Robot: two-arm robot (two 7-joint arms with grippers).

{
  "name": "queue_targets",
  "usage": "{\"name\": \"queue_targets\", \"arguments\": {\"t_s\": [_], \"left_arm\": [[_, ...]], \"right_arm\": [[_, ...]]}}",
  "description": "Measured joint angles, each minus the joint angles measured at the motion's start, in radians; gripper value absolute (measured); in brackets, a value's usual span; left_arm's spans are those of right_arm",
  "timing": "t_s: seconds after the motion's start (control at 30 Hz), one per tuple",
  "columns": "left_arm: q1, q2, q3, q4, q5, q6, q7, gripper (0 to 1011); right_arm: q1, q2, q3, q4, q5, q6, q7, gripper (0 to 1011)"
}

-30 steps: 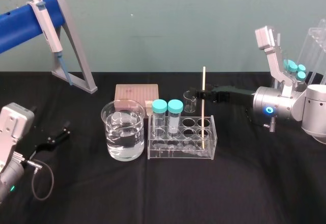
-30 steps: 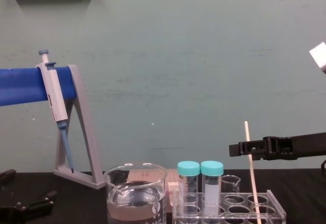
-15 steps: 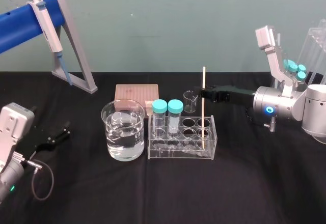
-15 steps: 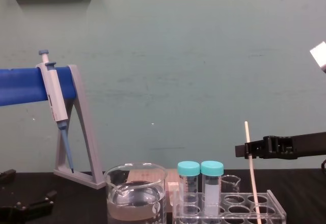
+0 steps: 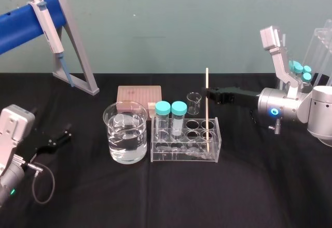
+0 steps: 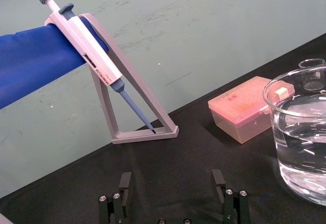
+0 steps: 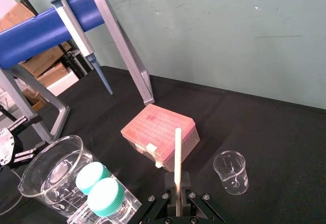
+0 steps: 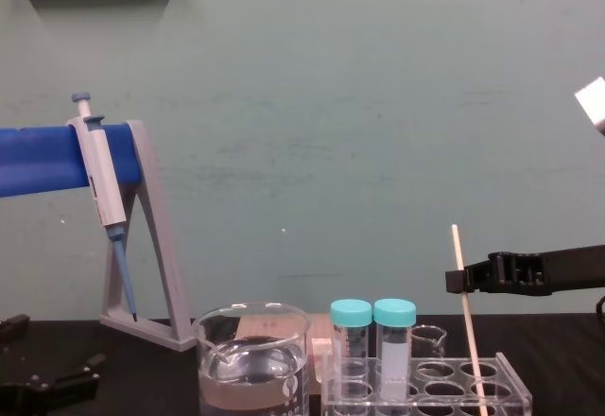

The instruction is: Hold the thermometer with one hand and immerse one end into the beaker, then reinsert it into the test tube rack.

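Note:
The thermometer is a thin cream-white rod standing in a right-hand hole of the clear test tube rack. My right gripper reaches in from the right and is shut on the rod's upper part. The right wrist view shows the thermometer pinched between the black fingers. In the chest view the rod leans slightly, gripped at the fingertips of the right gripper. The large beaker, holding water, stands left of the rack. My left gripper rests open near the table's left edge.
A grey pipette hangs on the grey A-frame stand at the back left. A pink tip box and a small glass beaker sit behind the rack. Two teal-capped tubes stand in the rack's left holes.
The right gripper's fingers have closed onto the thermometer, and its tips have drawn back slightly to the right. The left arm has not moved.

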Motion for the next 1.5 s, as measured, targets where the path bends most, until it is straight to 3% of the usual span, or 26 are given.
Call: {"name": "queue_targets", "arguments": {"t_s": [0.33, 0.7, 0.93, 1.2, 1.5], "left_arm": [[0.0, 0.0, 0.0, 0.0, 0.0, 0.0, 0.0, 1004], [0.0, 0.0, 0.0, 0.0, 0.0, 0.0, 0.0, 1004], [0.0, 0.0, 0.0, 0.0, 0.0, 0.0, 0.0, 1004], [0.0, 0.0, 0.0, 0.0, 0.0, 0.0, 0.0, 1004], [0.0, 0.0, 0.0, 0.0, 0.0, 0.0, 0.0, 1004]], "right_arm": [[-0.009, 0.002, 0.009, -0.012, 0.005, -0.005, 0.001, 53], [-0.049, 0.036, 0.051, -0.107, 0.034, -0.044, -0.002, 53], [-0.083, 0.081, 0.077, -0.221, 0.017, -0.127, -0.037, 53], [-0.089, 0.118, 0.109, -0.329, 0.009, -0.195, -0.021, 53], [-0.029, 0.095, 0.095, -0.356, -0.002, -0.254, 0.037, 53]]}}
